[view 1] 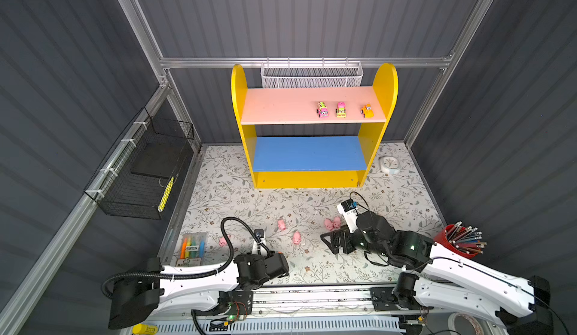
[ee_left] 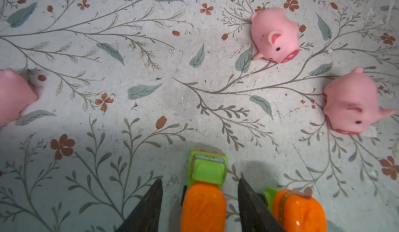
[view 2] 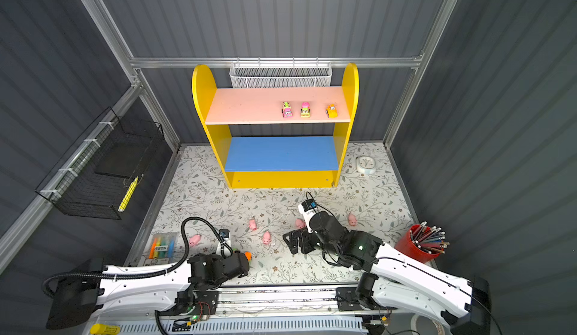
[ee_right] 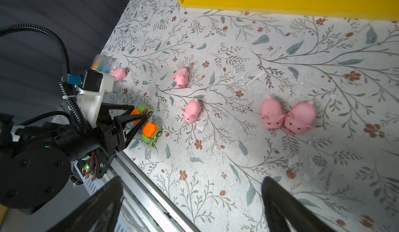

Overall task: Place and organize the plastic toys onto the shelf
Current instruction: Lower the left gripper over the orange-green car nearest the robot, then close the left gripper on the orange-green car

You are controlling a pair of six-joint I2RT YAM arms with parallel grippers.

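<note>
Between L fingers (ee_left: 151,205), orange-green car (ee_left: 204,196), 3 cars (view 1: 341,110) on shelf (view 1: 281,105)

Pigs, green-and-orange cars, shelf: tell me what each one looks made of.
Pigs: probably soft rubber or vinyl, matte; rounded seamless bodies, painted eyes and snouts.
Cars: hard moulded plastic, glossy; crisp edges and a highlight on an orange shell.
Shelf: likely painted or laminated board, smooth; flat coloured panels with what look like fastener heads in the yellow base strip.
</note>
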